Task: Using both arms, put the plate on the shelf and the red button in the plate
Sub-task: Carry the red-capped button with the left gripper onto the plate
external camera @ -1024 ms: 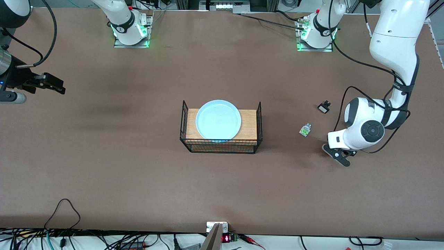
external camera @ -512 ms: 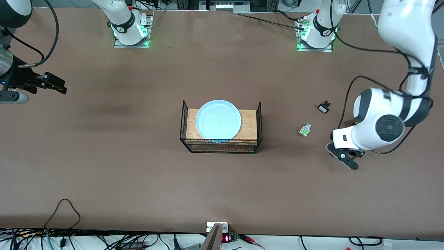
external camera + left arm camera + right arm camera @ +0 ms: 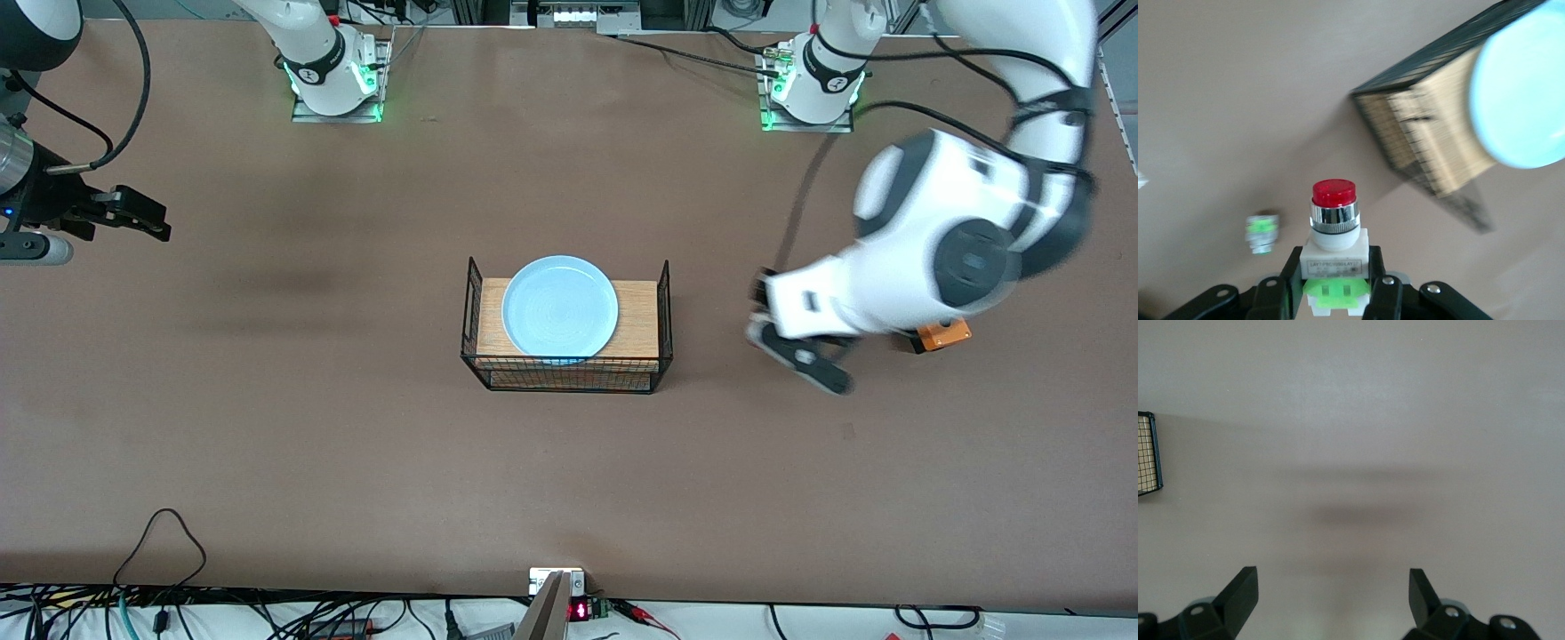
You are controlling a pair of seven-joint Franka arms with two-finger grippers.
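Moved toward the basket (image 3: 566, 373) since a second ago: left gripper (image 3: 1336, 293), up over the table (image 3: 356, 444) between the basket and the left arm's end. Clamped in its fingers (image 3: 1290, 288), the red button (image 3: 1334, 243), cap outward. Resting on the basket's wooden board, the plate (image 3: 560, 305). Fingers spread wide on the waiting right gripper (image 3: 1331, 593), over the right arm's end.

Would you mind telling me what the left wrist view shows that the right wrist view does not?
Only the left wrist view shows the left gripper clamped on the red button, the plate and a white-green piece on the table. Only the right wrist view shows the right gripper, open over bare table. Both show the wire basket.
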